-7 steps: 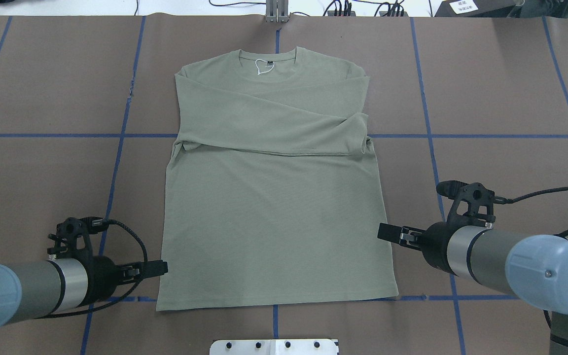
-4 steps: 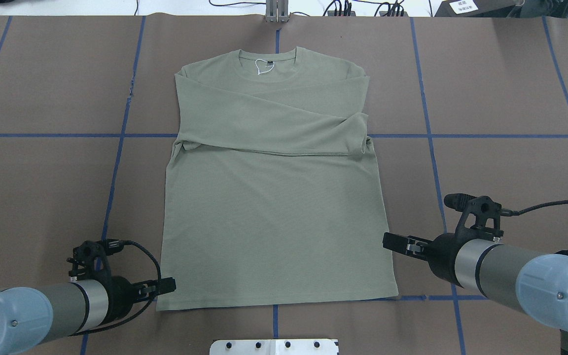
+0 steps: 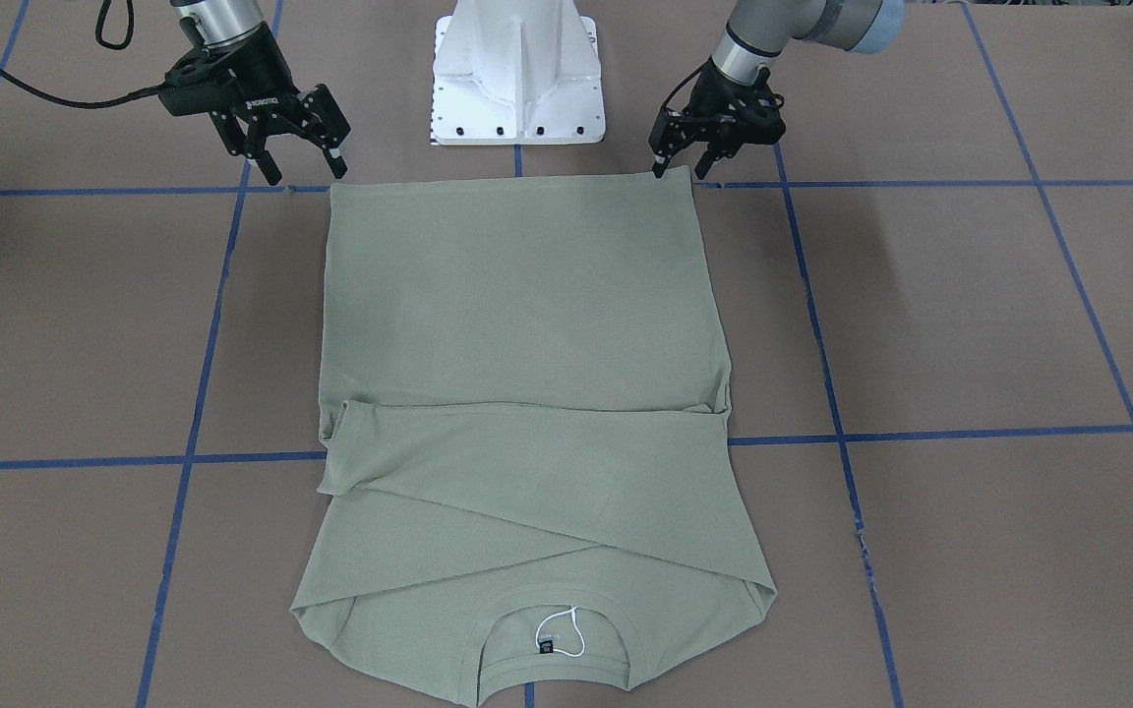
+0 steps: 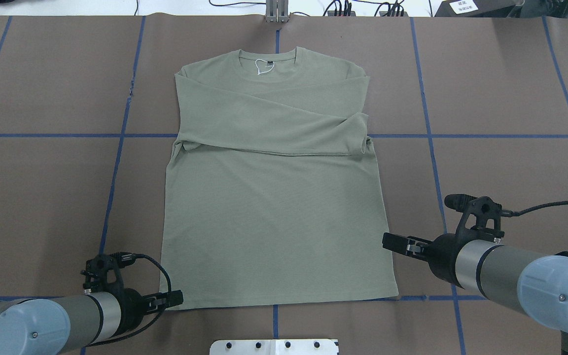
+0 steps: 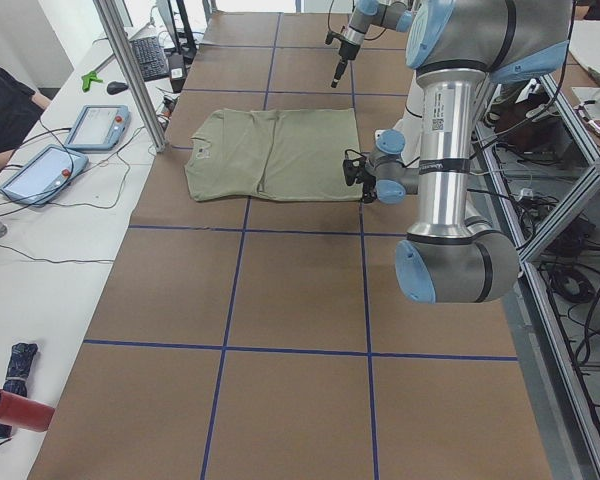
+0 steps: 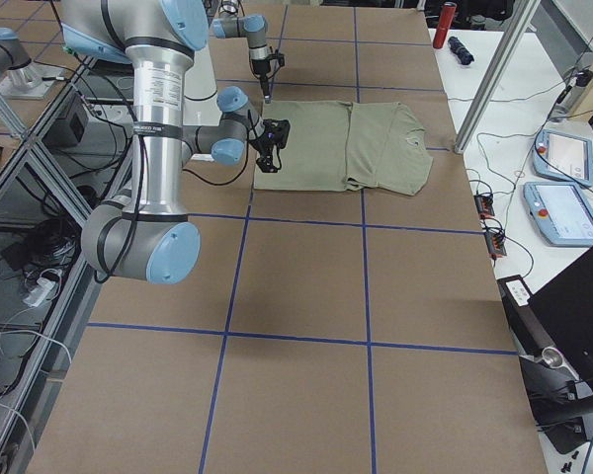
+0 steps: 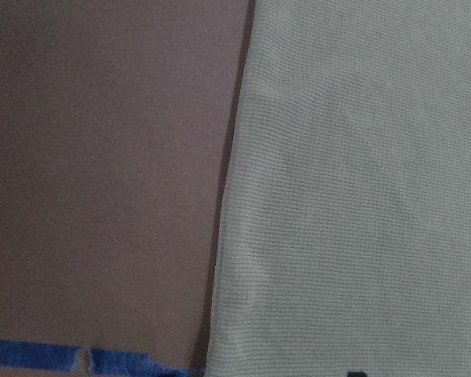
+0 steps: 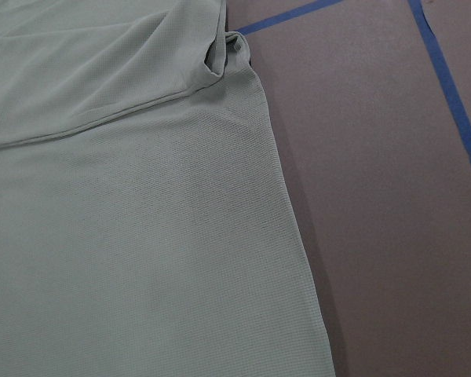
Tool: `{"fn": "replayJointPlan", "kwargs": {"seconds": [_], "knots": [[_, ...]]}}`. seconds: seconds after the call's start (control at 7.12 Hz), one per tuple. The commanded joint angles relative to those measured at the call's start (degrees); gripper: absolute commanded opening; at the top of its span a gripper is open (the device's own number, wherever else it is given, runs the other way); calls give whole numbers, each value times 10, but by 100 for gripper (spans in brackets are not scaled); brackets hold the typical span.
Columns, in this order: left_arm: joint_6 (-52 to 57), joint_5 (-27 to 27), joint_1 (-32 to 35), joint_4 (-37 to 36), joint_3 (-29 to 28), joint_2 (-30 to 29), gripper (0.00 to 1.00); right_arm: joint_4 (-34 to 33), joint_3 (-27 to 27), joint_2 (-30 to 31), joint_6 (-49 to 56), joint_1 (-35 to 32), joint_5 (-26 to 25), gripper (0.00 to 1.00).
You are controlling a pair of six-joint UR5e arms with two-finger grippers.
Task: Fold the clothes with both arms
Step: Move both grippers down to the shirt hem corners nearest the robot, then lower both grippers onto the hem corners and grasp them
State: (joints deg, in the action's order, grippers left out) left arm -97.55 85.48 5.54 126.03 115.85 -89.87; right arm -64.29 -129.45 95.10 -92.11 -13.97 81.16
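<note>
The sage-green long-sleeved shirt lies flat on the brown table, collar at the far side, both sleeves folded across its chest. In the front-facing view the shirt has its hem toward the robot. My left gripper is open at the hem's left corner; the front-facing view shows the left gripper with its fingers either side of that corner. My right gripper is open beside the shirt's right edge, a little up from the hem; the right gripper hangs above the table. The left wrist view shows the shirt's edge.
The white pedestal plate sits just behind the hem. Blue tape lines grid the brown table. In the left side view a metal post stands by the collar, with tablets and a person's sleeve at a side desk.
My left gripper has moved back toward the robot and inward, down to the hem's left corner. My right gripper slid slightly toward the hem, then stayed. The shirt has not moved.
</note>
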Motion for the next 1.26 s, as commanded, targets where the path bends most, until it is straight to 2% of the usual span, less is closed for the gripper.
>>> {"fn": "replayJointPlan", "kwargs": {"seconds": [0.0, 0.28, 0.56, 0.84, 0.98, 1.12], "knots": [[0, -1, -5, 0, -3, -2, 71, 0, 0, 0, 0, 0, 0, 100], [0, -1, -6, 0, -3, -1, 69, 0, 1, 0, 0, 1, 0, 100], [0, -1, -9, 0, -5, -1, 58, 0, 1, 0, 0, 1, 0, 100], [0, -1, -11, 0, -5, -2, 27, 0, 2, 0, 0, 1, 0, 100], [1, -1, -11, 0, -5, -1, 2, 0, 6, 1, 0, 3, -1, 100], [2, -1, -10, 0, 2, -1, 0, -1, 11, 2, -3, 6, -1, 100]]}}
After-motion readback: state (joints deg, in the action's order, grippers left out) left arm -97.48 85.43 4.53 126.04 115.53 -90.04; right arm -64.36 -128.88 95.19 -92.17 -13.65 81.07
